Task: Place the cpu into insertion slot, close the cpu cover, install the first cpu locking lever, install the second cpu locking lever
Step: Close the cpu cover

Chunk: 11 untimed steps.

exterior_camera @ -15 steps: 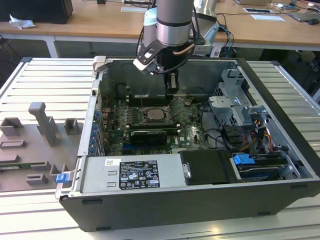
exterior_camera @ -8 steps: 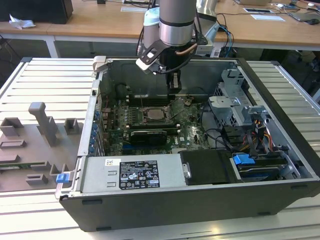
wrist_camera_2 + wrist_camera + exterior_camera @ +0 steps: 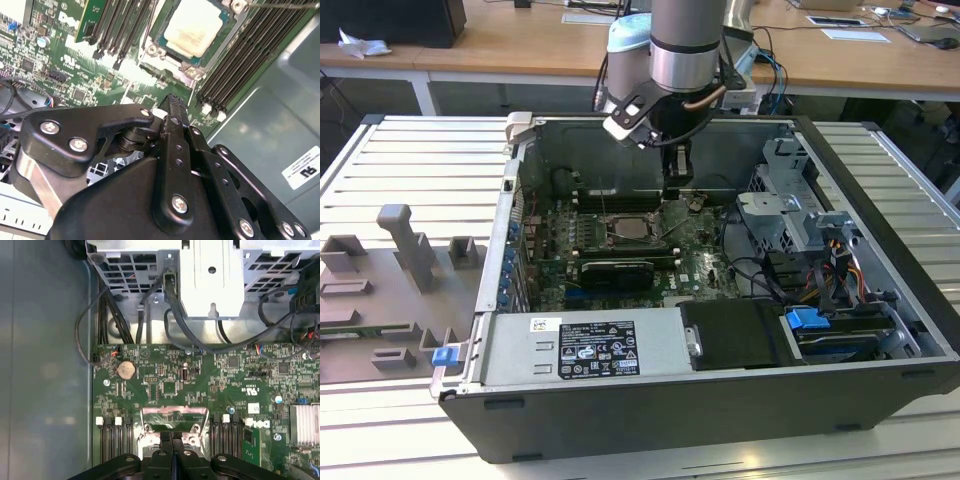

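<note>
Flanking cpu [image 3: 192, 27]: mem slots [image 3: 239, 60] both sides.

I see an open black computer case [image 3: 650, 425] on a slatted metal bench [image 3: 420, 160], a silver power supply [image 3: 585, 348] inside, and grey fixture blocks [image 3: 408, 248] at the exterior view's left.

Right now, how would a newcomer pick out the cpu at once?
Look inside the open computer case, at the green motherboard on its floor. Between two banks of long black memory slots sits the cpu: a flat square with a pale silvery-beige face, unlike the dark chips around it.
</note>
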Available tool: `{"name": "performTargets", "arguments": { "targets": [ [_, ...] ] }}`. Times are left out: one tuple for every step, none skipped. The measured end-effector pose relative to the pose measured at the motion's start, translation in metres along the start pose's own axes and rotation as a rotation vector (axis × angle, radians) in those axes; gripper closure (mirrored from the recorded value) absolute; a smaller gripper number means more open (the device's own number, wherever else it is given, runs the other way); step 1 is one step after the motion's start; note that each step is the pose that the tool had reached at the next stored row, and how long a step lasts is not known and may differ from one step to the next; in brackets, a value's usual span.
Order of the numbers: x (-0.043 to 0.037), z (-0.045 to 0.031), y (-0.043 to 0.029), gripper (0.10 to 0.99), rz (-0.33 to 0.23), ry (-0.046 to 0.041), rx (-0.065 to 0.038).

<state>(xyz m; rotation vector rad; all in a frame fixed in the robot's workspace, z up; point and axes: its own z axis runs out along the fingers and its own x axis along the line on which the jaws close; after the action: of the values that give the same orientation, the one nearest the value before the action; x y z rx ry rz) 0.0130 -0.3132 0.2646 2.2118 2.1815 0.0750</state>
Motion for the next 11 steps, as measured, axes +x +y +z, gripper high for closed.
{"name": "performTargets", "arguments": {
  "targets": [
    [0.0,0.0001,0.0019,0.98,0.0,-0.0001,0.0],
    [0.0001,0.0002,0.0031,0.98,0.0,0.0,0.0],
    [0.0001,0.0003,0.0045,0.98,0.0,0.0001,0.0],
    [0.0001,0.0004,0.0053,0.98,0.0,0.0001,0.0],
    [0.0001,0.0005,0.0068,0.98,0.0,0.0,0.0],
    [0.0001,0.001,0.0105,0.98,0.0,0.0001,0.001],
    [0.0002,0.0012,0.0128,0.98,0.0,0.0,0.002],
    [0.0002,0.0015,0.0146,0.98,0.0,0.0,0.004],
    [0.0,0.0017,0.0162,0.98,0.0,0.0,0.007],
    [-0.0008,0.002,0.0178,0.98,0.0,-0.0001,0.01],
    [-0.0021,0.0022,0.0191,0.98,0.0,-0.0002,0.013]
  ]
}}
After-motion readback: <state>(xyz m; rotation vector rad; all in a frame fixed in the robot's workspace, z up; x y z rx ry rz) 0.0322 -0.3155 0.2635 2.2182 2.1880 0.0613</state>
